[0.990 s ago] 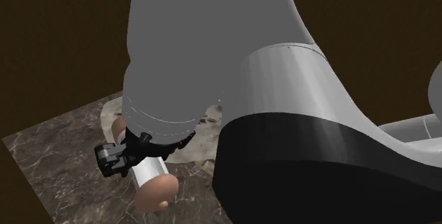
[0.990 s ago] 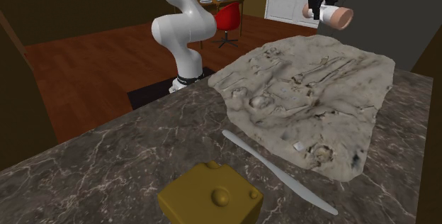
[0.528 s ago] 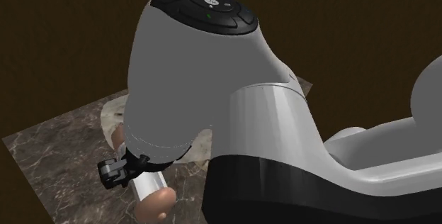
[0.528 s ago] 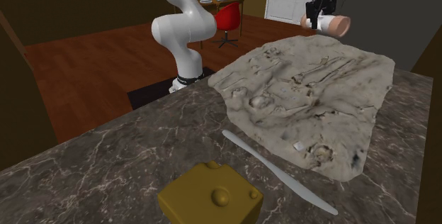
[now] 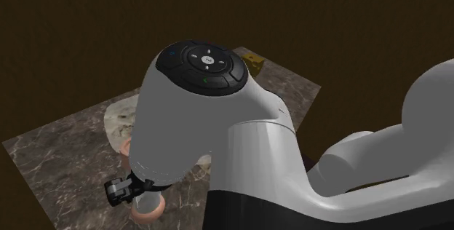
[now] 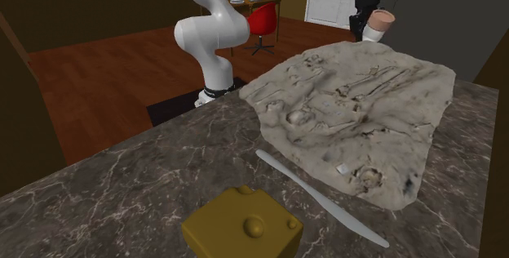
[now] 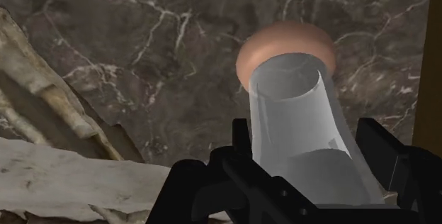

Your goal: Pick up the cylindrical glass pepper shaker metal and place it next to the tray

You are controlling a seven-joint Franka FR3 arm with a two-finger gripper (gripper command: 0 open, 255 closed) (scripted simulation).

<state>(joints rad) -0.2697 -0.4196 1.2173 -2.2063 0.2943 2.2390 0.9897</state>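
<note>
One big dark tabletop [image 6: 139, 175] with white veins carries everything. The white arm [image 5: 218, 134] bends over it. A wide, bumpy, sand-coloured tray [image 6: 351, 109] lies on the tabletop. Near the second exterior view's bottom edge sits a yellow block [image 6: 242, 230], and a long grey strip [image 6: 322, 199] lies between it and the tray. The black end effector [image 7: 308, 137] grips the see-through pepper shaker [image 7: 297, 116] by its body. The shaker's pinkish-brown cap [image 7: 285, 45] points down at bare tabletop, just beside the tray's edge.
</note>
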